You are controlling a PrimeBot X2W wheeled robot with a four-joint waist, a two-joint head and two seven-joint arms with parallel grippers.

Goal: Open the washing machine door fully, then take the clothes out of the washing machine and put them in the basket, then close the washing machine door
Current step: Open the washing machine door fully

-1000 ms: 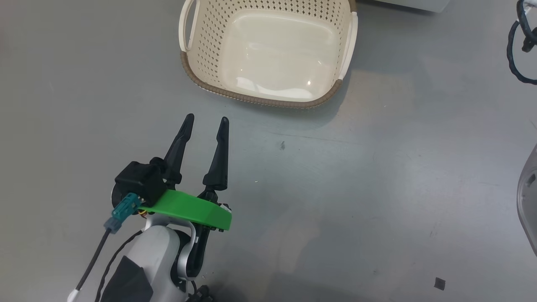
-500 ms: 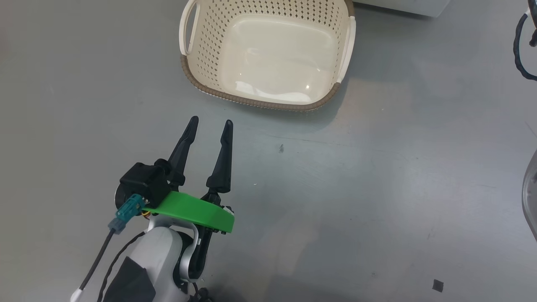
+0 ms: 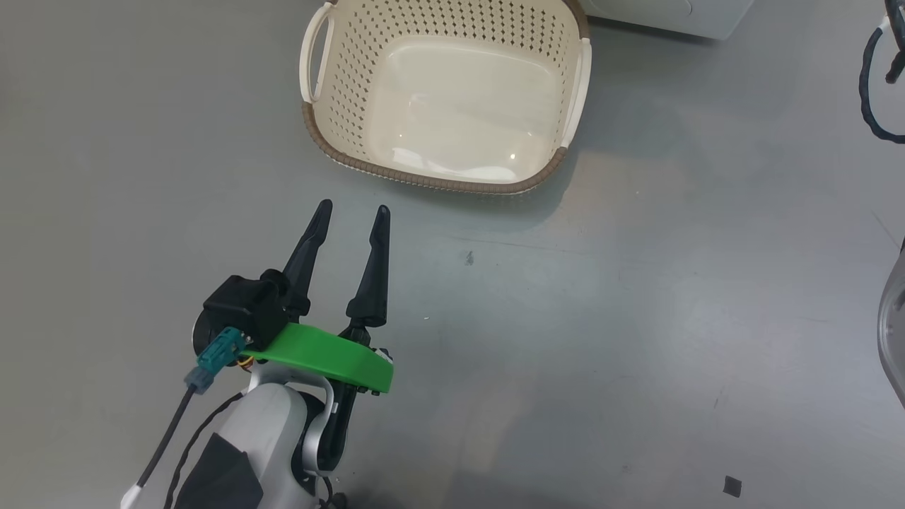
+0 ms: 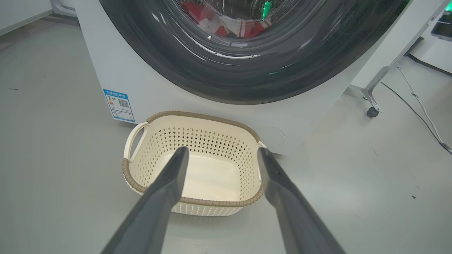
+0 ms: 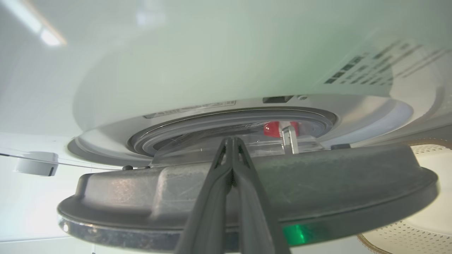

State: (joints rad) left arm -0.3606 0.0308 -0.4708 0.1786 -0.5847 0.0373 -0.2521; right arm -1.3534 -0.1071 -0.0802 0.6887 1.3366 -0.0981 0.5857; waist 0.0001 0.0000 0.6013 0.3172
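Washing machine door (image 5: 247, 190): seen from its edge in the right wrist view, lying wide and flat across the picture. Glass bowl bulging toward the round grey-ringed hole in the white washing machine (image 5: 212, 53). Stands a little way off the machine front, with a gap between, so not shut tight. A bit of red from the clothes (image 5: 272, 128) showing through the glass. Right gripper (image 5: 229, 139) closed, both fingers pressed together, tips up in front of the door's edge. Cannot tell if touching it.

Left wrist view: looks at the door's front instead, a big shiny black ring with clear glass in the middle. Red and white clothes behind the glass. Gap not clear from here. Just below, on the grey floor (image 4: 53, 176), the basket (image 4: 197, 201), right in front of the machine, smooth cream bottom showing. Long side running left to right, one handle at each end. Small blue label (image 4: 119, 105) on the machine's lower corner, near the basket. Left gripper (image 4: 222, 150) open wide, holding nothing, fingers pointing at the basket.

Head view: looks straight down on the floor. Basket up top, long side across the picture. Left gripper at lower left, tips near the basket's closest rim but apart from it.
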